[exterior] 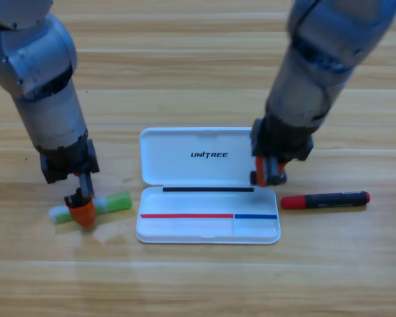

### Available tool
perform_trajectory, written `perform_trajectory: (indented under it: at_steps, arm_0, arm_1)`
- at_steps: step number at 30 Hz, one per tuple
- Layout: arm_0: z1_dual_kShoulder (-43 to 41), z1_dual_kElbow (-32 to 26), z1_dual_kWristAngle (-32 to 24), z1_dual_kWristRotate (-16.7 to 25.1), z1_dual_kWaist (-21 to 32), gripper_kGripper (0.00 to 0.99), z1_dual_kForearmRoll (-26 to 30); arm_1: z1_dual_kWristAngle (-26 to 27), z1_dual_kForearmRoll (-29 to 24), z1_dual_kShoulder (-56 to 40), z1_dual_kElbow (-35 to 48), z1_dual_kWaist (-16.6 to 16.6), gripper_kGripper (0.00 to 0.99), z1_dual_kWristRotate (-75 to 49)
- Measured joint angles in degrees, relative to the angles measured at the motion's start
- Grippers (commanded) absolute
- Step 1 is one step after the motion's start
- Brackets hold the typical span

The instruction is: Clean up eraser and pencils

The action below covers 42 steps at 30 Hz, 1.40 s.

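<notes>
Wooden planks of the table (198, 284) fill the whole high view, pale and running side to side. On them, in the middle, lies the white case (208, 224), open, its lid laid back with the UNITREE name on it and its tray nearest the bottom edge; nothing that needs tidying shows in the tray. The left arm comes down from the upper left corner and ends in the left gripper (81, 210), pointing down onto the light-green stick (92, 207), which lies on the table to the left of the case, tilted a little, its whitish end pointing away from the case. The orange jaws sit over the middle of that stick and seem to straddle it, but whether they have closed on it I cannot tell. The right arm comes in from the upper right, and the right gripper (267, 173) hangs at the right end of the case's hinge line, jaws pointing down; the gap between them is hidden, so I cannot say how wide they stand or whether they hold something. The black marker (325, 199) with its red cap lies on the table just right of the case, untouched. The eraser is nowhere to be seen; it may be under the right gripper. By my judgement the job is barely started: both pencils are outside the case, and the green one looks to be first.
</notes>
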Motion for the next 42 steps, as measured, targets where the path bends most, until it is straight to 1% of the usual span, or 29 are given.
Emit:
perform_trajectory:
  at_steps: [3, 7, 14, 16, 19, 22, 23, 24, 25, 26, 27, 28, 30, 32, 35, 38, 42]
  arm_0:
    - [0.01, 1.48, 0.0, 0.11, 0.06, 0.989, -1.62]
    - [0.09, 1.93, 0.0, 0.83, 0.06, 0.989, -1.97]
    - [0.12, 2.96, -0.09, 1.05, 0.09, 0.968, -3.42]
    - [0.17, 3.5, -0.31, 1.08, 0.1, 0.956, -4.1]
    - [0.38, 3.98, -0.64, 1.1, 0.1, 0.917, -4.65]
    - [0.62, 4.42, -0.87, 1.14, 0.11, 0.827, -5.02]
    - [0.62, 4.46, -0.97, 1.14, 0.11, 0.782, -5.19]
    - [0.62, 4.5, -1.1, 1.15, 0.11, 0.727, -5.33]
    - [0.62, 4.55, -1.35, 1.25, 0.11, 0.67, -5.37]
    - [0.62, 4.58, -1.49, 1.41, 0.11, 0.607, -5.45]
    - [0.62, 4.61, -1.68, 1.64, 0.11, 0.529, -5.47]
    - [0.63, 4.62, -1.97, 2.0, 0.11, 0.445, -5.48]
    - [0.63, 4.67, -2.55, 3.0, 0.11, 0.255, -5.49]
    - [0.68, 4.69, -3.21, 4.55, 0.11, 0.0, -5.51]
    - [0.68, 4.7, -4.07, 6.34, 0.11, 0.0, -5.51]
    - [0.66, 4.7, -4.07, 6.45, 0.11, 0.0, -5.59]
    - [0.08, 4.74, -3.59, 6.82, 0.11, 0.0, -5.59]
  arm_1:
    - [0.13, 0.74, 2.91, -0.99, 0.49, 0.0, -0.14]
    - [1.03, 0.91, 5.23, -1.34, 0.72, 0.0, -0.14]
    - [5.12, 2.8, 5.43, -1.37, 1.39, 0.0, 0.04]
    - [5.33, 2.84, 5.43, -1.37, 1.69, 0.0, 0.26]
    - [5.34, 2.84, 5.43, -1.37, 2.02, 0.0, 0.36]
    - [5.4, 2.84, 5.43, -1.37, 2.21, 0.0, 0.44]
    - [5.4, 2.84, 5.43, -1.37, 2.23, 0.101, 0.53]
    - [5.4, 2.84, 5.43, -1.37, 2.25, 0.261, 0.58]
    - [5.4, 2.84, 5.43, -1.39, 2.26, 0.451, 0.58]
    - [5.4, 2.84, 5.45, -1.43, 2.27, 0.62, 0.58]
    - [5.4, 2.84, 5.45, -1.44, 2.27, 0.752, 0.59]
    - [5.39, 2.84, 5.46, -1.44, 2.27, 0.821, 0.64]
    - [5.27, 2.84, 5.51, -1.45, 2.27, 0.862, 1.02]
    - [5.15, 2.84, 5.51, -1.45, 2.27, 0.92, 1.99]
    - [4.7, 2.85, 5.49, -1.46, 2.27, 0.977, 2.43]
    - [4.51, 2.92, 4.83, -0.52, 2.27, 0.99, 2.44]
    - [4.5, 3.14, -0.07, 5.42, 2.2, 0.99, 2.44]
